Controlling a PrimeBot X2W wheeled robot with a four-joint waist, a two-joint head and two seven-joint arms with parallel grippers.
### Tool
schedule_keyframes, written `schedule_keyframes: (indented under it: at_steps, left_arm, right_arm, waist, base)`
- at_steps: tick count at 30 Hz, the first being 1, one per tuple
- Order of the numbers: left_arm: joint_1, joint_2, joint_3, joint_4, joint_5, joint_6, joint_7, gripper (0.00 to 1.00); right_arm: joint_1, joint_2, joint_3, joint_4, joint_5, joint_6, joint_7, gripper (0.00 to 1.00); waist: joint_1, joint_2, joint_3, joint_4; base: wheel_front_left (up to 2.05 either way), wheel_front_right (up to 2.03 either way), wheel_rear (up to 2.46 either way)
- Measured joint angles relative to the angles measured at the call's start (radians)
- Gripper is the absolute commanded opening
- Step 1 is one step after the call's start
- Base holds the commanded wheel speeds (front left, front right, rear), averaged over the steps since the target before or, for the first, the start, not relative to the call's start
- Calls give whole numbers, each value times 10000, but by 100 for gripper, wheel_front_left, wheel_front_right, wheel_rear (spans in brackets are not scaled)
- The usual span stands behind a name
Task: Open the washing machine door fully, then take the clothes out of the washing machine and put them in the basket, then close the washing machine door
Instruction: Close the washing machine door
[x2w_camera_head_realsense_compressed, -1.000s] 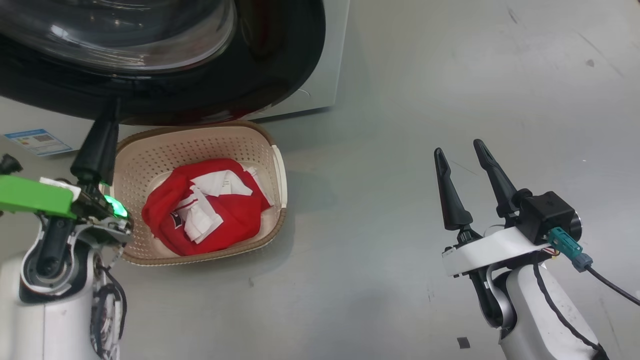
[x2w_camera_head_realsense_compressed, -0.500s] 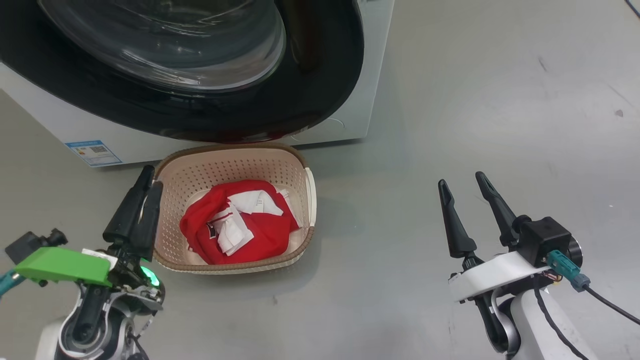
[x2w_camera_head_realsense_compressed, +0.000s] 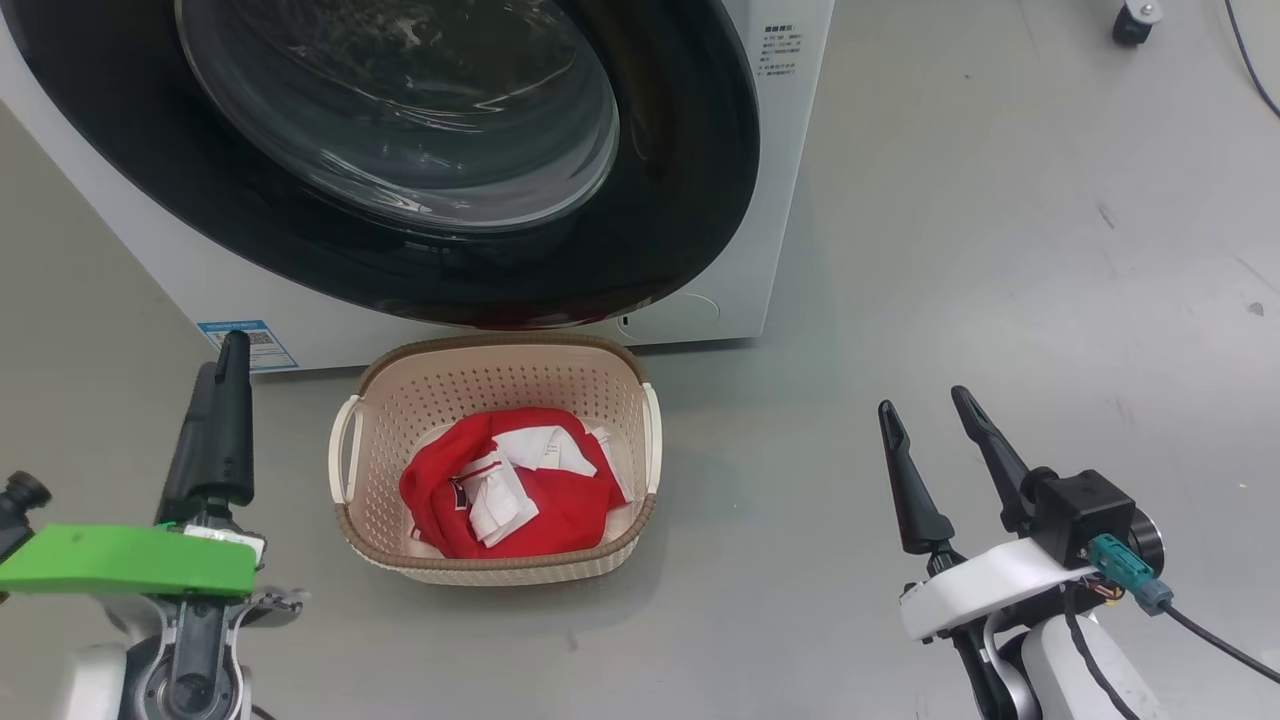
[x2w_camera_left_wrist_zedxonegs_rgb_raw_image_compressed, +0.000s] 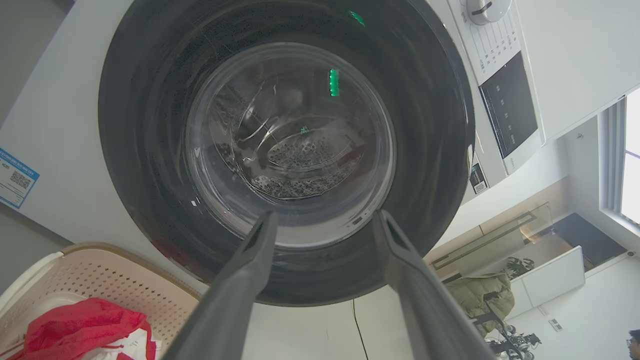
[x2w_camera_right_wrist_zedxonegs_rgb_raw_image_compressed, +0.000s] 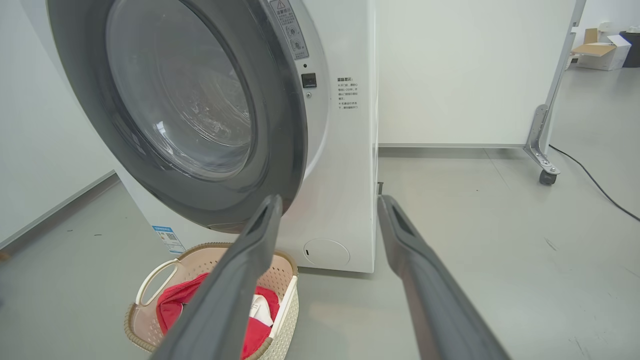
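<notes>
The washing machine (x2w_camera_head_realsense_compressed: 785, 150) is white, and its round black washing machine door (x2w_camera_head_realsense_compressed: 400, 250) stands ajar, the glass window (x2w_camera_left_wrist_zedxonegs_rgb_raw_image_compressed: 290, 145) bulging at the centre. In front of it on the floor stands the cream basket (x2w_camera_head_realsense_compressed: 500, 345) holding the red and white clothes (x2w_camera_head_realsense_compressed: 520, 490). My left gripper (x2w_camera_head_realsense_compressed: 222, 352) hangs left of the basket, clear of the door; the left wrist view shows this gripper (x2w_camera_left_wrist_zedxonegs_rgb_raw_image_compressed: 325, 214) open and empty, pointing at the window. Over bare floor to the basket's right, my right gripper (x2w_camera_head_realsense_compressed: 922, 398) stands open and empty. The right wrist view looks past it (x2w_camera_right_wrist_zedxonegs_rgb_raw_image_compressed: 328, 197) at the machine's corner.
A blue sticker (x2w_camera_head_realsense_compressed: 245, 345) marks the machine's lower left front. A castor (x2w_camera_right_wrist_zedxonegs_rgb_raw_image_compressed: 547, 177) of a wheeled frame and a black cable (x2w_camera_right_wrist_zedxonegs_rgb_raw_image_compressed: 595, 185) lie far right. Grey floor (x2w_camera_head_realsense_compressed: 1000, 250) stretches open to the right of the machine and basket.
My left gripper, shut and touching the door's lower rim a second ago, has opened and drawn back left of the basket. The head camera has shifted, showing more of the door.
</notes>
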Motion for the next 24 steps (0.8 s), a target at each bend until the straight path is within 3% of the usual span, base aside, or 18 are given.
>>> schedule_keyframes:
  at_steps: [8, 11, 17, 24]
  left_arm:
    - [114, 1396, -759, -132, 4366, -8, -1795, 100]
    - [360, 1622, -1007, -115, 5735, 153, -2192, 100]
    - [839, 1641, -1488, 119, 7317, 1051, -2625, 100]
    - [1317, 1425, -1891, 554, 8027, 1918, -2642, 100]
  right_arm:
    - [68, 17, -12, -77, -42, 0, 0, 100]
    - [71, 25, -17, -119, -86, 0, 0, 100]
    - [179, 25, -84, -167, -119, 0, 0, 100]
    - [325, 25, -109, -171, -374, -4, 0, 100]
  waist:
    - [0, 0, -119, 14]
    - [0, 0, -131, -18]
    - [0, 0, -164, -72]
    - [0, 0, -233, -61]
  base:
    - [0, 0, 0]
    - [0, 0, 0]
    - [0, 0, 0]
    - [0, 0, 0]
